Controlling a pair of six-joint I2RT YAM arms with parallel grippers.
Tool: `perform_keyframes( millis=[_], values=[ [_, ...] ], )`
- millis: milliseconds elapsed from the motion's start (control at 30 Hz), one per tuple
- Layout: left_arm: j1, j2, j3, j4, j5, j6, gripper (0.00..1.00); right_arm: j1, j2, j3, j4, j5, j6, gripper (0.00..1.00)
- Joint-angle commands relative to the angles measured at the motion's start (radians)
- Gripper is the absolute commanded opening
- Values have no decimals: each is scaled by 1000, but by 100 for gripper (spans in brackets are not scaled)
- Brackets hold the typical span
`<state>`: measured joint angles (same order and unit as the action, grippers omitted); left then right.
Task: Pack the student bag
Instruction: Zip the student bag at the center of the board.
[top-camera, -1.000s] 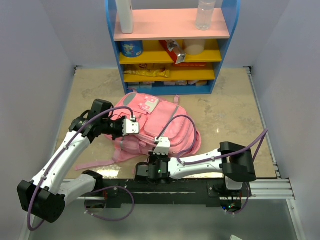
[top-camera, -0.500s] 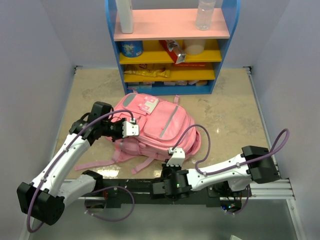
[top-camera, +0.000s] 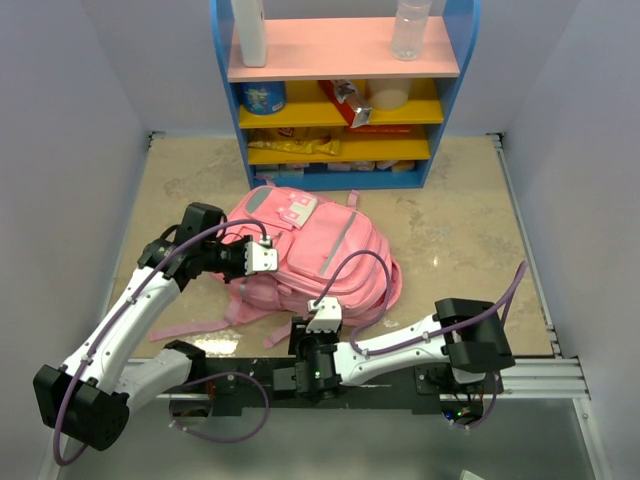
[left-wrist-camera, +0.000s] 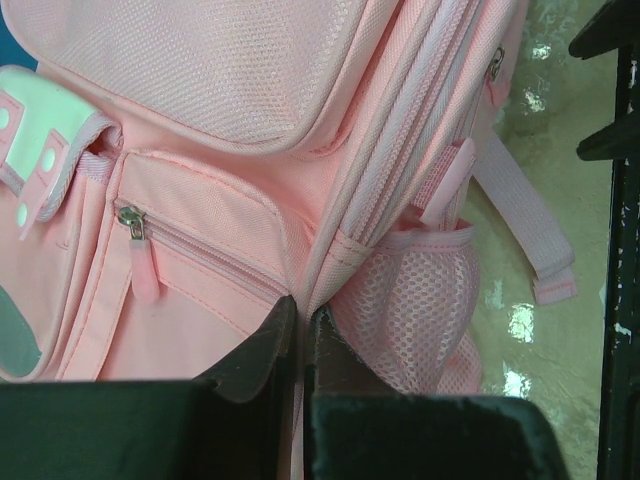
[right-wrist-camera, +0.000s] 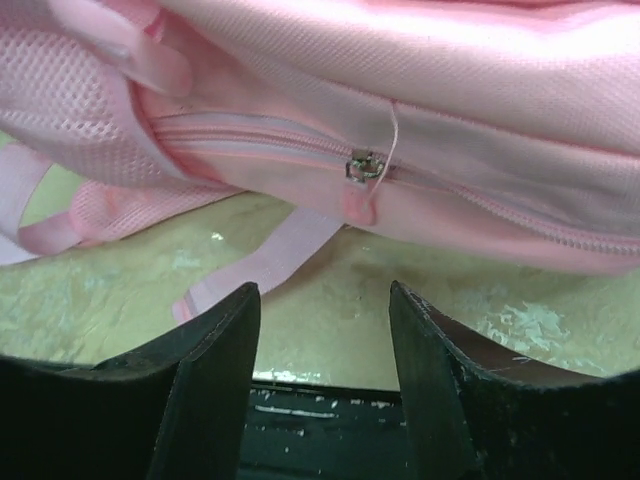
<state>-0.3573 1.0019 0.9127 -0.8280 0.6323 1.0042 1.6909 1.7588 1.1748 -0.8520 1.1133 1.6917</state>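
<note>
The student bag (top-camera: 320, 250), a pink backpack, lies flat on the beige table in front of the shelf. My left gripper (top-camera: 258, 268) is at its left side. In the left wrist view its jaws (left-wrist-camera: 303, 310) are shut on a fold of pink fabric between the zipped front pocket (left-wrist-camera: 190, 270) and the mesh side pocket (left-wrist-camera: 420, 290). My right gripper (top-camera: 303, 338) sits low by the bag's near edge. It (right-wrist-camera: 322, 290) stands open over bare table, empty, a little short of the zip pull (right-wrist-camera: 358, 170) on the bag (right-wrist-camera: 450, 70).
A blue shelf unit (top-camera: 340, 90) with bottles, a tin and snack packs stands at the back. A black rail (top-camera: 330, 385) runs along the near edge. Loose pink straps (top-camera: 190, 328) trail on the table to the left. Walls close in on both sides.
My right gripper has drawn back from the bag's near edge towards the rail, swung right then left again, and opened. The left arm has kept still, shut on the bag.
</note>
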Motion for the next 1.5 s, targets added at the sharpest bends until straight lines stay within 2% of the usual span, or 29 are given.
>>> perform_keyframes(
  millis=[0, 333, 700, 900, 1033, 1100, 1167, 1300, 1467],
  values=[
    [-2, -26, 60, 23, 41, -29, 0, -51, -7, 28, 8, 99, 8, 56],
    [-2, -32, 63, 18, 41, -27, 0, -140, -32, -39, 208, 50, -165, 50],
    [-2, -36, 64, 18, 41, -26, 0, -165, -10, -69, 249, 20, -161, 36],
    [-2, -42, 68, 13, 40, -24, 0, -169, 2, -66, 251, 14, -152, 22],
    [-2, -43, 68, 10, 40, -24, 0, -169, 1, -76, 238, 2, -124, 6],
    [-2, -45, 69, 9, 40, -24, 0, -169, -1, -90, 244, -7, -115, 1],
    [-2, -46, 71, 7, 40, -22, 0, -168, -8, -102, 261, -13, -125, 0],
    [-2, -46, 72, 3, 38, -24, 0, -166, -41, -162, 408, -27, -213, 0],
    [-2, -46, 61, 10, 26, -19, 0, -131, -67, -124, 329, -3, -221, 0]
  ],
)
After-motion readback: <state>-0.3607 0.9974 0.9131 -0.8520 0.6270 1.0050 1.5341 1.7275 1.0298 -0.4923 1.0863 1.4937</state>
